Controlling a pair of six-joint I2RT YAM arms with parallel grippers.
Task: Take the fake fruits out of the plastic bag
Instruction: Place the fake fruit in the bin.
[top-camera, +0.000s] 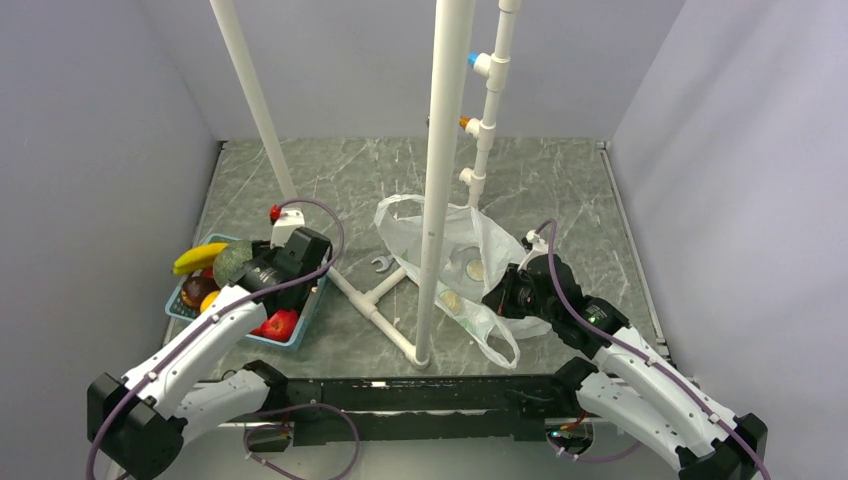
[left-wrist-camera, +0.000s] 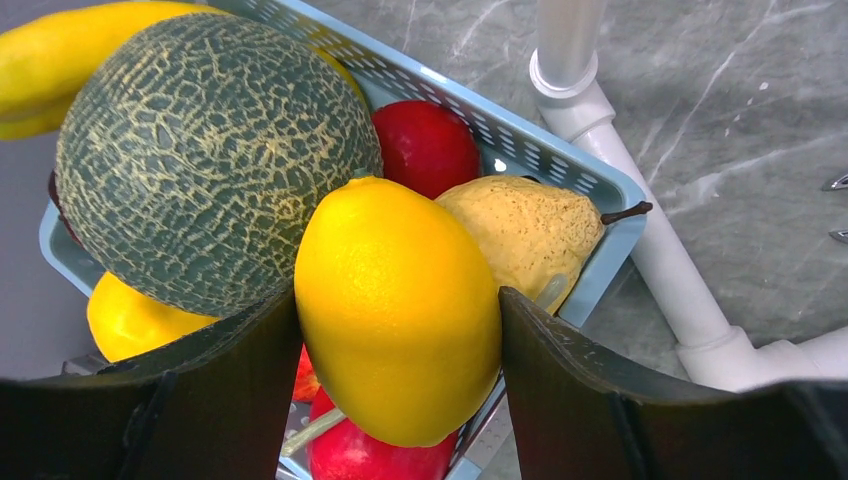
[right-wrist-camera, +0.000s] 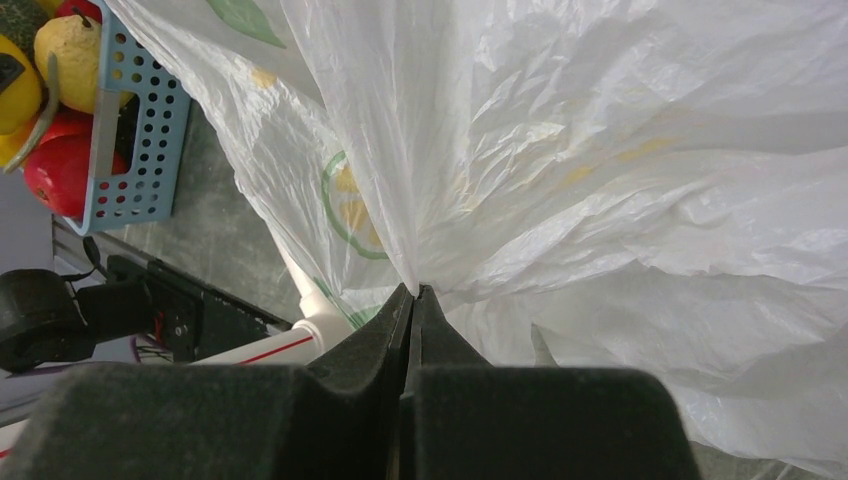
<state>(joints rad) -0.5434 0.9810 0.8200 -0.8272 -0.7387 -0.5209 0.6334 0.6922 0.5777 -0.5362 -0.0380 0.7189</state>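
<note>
My left gripper (left-wrist-camera: 398, 296) hangs over the light-blue basket (left-wrist-camera: 503, 128), its fingers pressed on both sides of a glossy yellow lemon (left-wrist-camera: 395, 330). Beneath it lie other fake fruits: a netted green melon (left-wrist-camera: 210, 150), a tan pear (left-wrist-camera: 528, 228), red apples (left-wrist-camera: 425, 145) and a banana (left-wrist-camera: 60, 55). In the top view that gripper (top-camera: 281, 274) is at the basket (top-camera: 300, 338). The white plastic bag (top-camera: 470, 245) lies in the middle, with pale round shapes (top-camera: 473, 268) printed on it. My right gripper (right-wrist-camera: 413, 291) is shut on a fold of the bag (right-wrist-camera: 600, 150), lifting it.
A white PVC pipe frame (top-camera: 440, 180) rises between basket and bag, its foot pipes (top-camera: 372, 300) running across the marble table. A metal wrench (top-camera: 381, 264) lies by the frame. Grey walls close in both sides.
</note>
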